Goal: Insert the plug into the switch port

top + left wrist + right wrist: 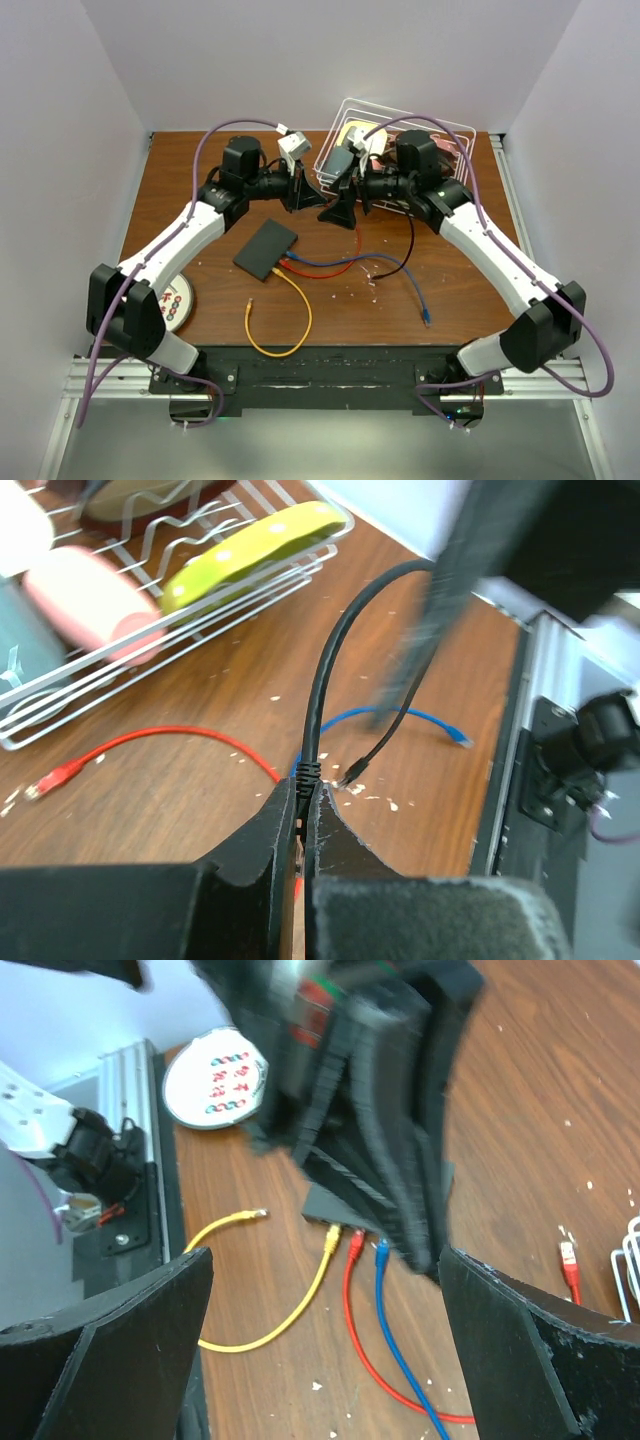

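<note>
Since the switch (pixel 266 248), a flat matte black box, lies on the wood table (pixel 380 325) with a yellow cable (pixel 308 310), red cable (pixel 330 275) and blue cable (pixel 420 305) plugged along its near-right edge, top view has left gripper (pixel 300 193) and right gripper (pixel 338 214) close together just beyond it, toward the white wire basket (pixel 325 160). Left wrist: fingers (pixel 270 830) clamped on the black cable (pixel 318 680) at its ribbed boot, plug hidden between them, probably gripped there to aim it; glossy round cord loops upward, switch out of frame. Right wrist: jaws wide apart, empty, looking down on the switch (pixel 325 1203) past the blurred left gripper, likely moving in to take hold of the black cable.
</note>
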### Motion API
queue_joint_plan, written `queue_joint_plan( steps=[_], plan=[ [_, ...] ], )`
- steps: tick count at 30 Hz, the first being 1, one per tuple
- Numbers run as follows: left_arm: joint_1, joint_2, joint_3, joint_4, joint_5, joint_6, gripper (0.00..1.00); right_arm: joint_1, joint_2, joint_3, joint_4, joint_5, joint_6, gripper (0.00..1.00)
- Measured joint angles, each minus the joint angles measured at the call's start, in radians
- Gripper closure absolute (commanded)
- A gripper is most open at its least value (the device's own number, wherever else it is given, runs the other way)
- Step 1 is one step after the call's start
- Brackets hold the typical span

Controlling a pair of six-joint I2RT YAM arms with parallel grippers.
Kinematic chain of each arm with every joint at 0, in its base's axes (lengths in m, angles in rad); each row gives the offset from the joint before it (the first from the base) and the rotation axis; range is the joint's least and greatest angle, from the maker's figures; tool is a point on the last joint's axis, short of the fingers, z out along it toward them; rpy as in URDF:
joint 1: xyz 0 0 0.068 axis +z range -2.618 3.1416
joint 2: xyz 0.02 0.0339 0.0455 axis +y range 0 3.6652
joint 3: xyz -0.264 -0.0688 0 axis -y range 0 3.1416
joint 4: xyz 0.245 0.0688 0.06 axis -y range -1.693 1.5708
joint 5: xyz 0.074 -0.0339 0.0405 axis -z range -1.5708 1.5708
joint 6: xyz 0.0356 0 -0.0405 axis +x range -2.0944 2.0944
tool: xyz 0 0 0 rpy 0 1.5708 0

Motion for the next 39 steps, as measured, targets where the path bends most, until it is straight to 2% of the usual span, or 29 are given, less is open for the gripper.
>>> queue_joint_plan(
  steps=[7,10,11,14,15,16,18,19,21,24,27,28,31,34,39],
  plan=[
    [-0.008,-0.034,0.0,0.002,0.069,0.014,1.0,0.0,0.076,0.011,-0.055,0.038,-0.047,0.04],
    [-0.009,-0.047,0.0,0.002,0.075,0.021,1.0,0.0,0.09,0.018,-0.092,0.063,-0.066,0.1],
    [-0.01,-0.051,0.0,0.002,0.077,0.022,1.0,0.001,0.091,0.018,-0.101,0.074,-0.072,0.14],
    [-0.011,-0.056,0.0,0.003,0.08,0.026,1.0,0.003,0.09,0.021,-0.124,0.103,-0.089,0.44],
    [-0.011,-0.056,0.0,0.003,0.081,0.027,1.0,0.005,0.091,0.022,-0.127,0.113,-0.093,0.57],
    [-0.011,-0.056,0.0,0.003,0.081,0.028,1.0,0.007,0.09,0.023,-0.131,0.125,-0.093,0.79],
    [-0.011,-0.056,0.0,0.001,0.081,0.033,1.0,0.008,0.09,0.023,-0.131,0.154,-0.092,0.97],
    [-0.01,-0.056,0.0,0.005,0.078,0.034,1.0,0.008,0.089,0.022,-0.137,0.15,-0.081,1.0],
    [-0.005,-0.056,0.0,0.008,0.071,0.034,1.0,0.01,0.086,0.02,-0.134,0.163,-0.064,1.0],
    [-0.004,-0.056,-0.002,0.01,0.063,0.034,0.9,0.013,0.078,0.002,-0.106,0.187,-0.037,1.0],
    [-0.005,-0.06,-0.012,0.021,0.027,0.029,0.59,0.015,0.076,-0.015,-0.074,0.203,-0.012,1.0],
    [-0.005,-0.064,-0.021,0.032,0.015,0.028,0.44,0.016,0.077,-0.017,-0.071,0.206,-0.007,1.0],
    [-0.002,-0.096,-0.062,0.06,-0.054,0.009,0.23,0.015,0.079,-0.018,-0.061,0.224,0.007,1.0],
    [0.026,-0.134,-0.111,0.107,-0.12,-0.032,0.15,0.011,0.086,-0.018,-0.043,0.223,0.01,1.0],
    [0.132,-0.206,-0.225,0.24,-0.144,-0.108,0.1,0.005,0.087,-0.019,-0.033,0.165,-0.022,1.0]
  ],
)
